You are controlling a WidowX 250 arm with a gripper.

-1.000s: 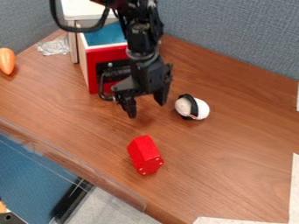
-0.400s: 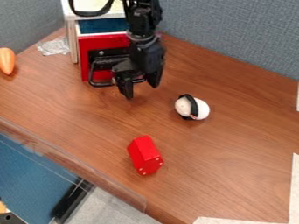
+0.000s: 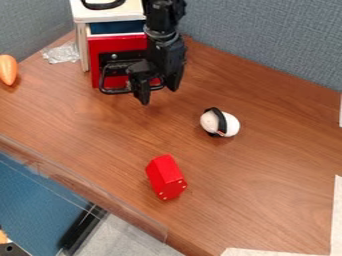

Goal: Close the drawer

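- The gripper is held at the front of the red drawer, with its two fingers spread.
- The drawer is seen partly open under the white cabinet top; its blue inside is shown.
- The black handle is partly covered by the gripper; whether it is touched cannot be told.

So the cam's basically sitting up high, looking down at a slant across the wooden tabletop toward the red drawer and grey partition, far enough back to catch some floor.
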